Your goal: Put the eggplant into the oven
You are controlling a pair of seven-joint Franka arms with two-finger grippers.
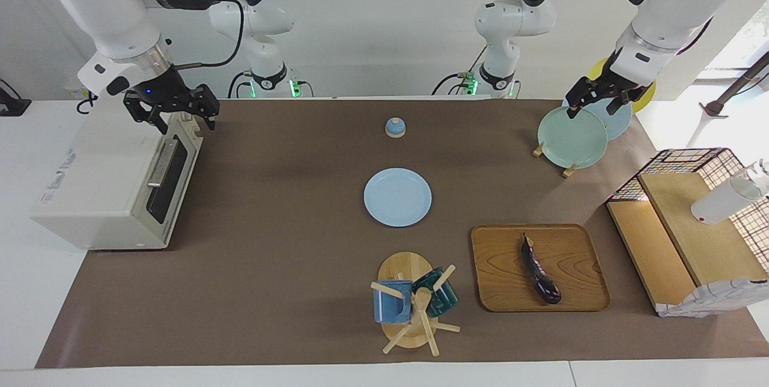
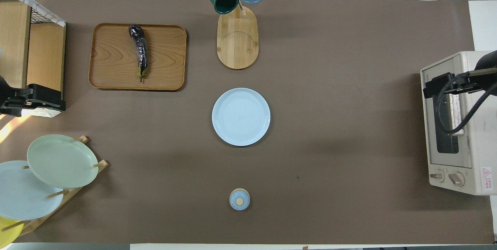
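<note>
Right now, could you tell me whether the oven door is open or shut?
Shut: the cream-white toaster oven's dark glass door stands flush against its front, bar handle up.

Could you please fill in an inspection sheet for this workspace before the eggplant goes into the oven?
Surface: brown mat over a white table.
Job's things: eggplant lies on the wooden tray; oven at the right arm's end, door shut.
Clutter: blue plate mid-mat, small lid nearer the robots, mug stand with two mugs, plate rack, wire-and-wood shelf.
Grippers: right gripper open over the oven's door edge; left gripper open over the mat near the shelf.
Cables: black cable hangs over the oven.
Surroundings: white wall; dark pole on a stand.
</note>
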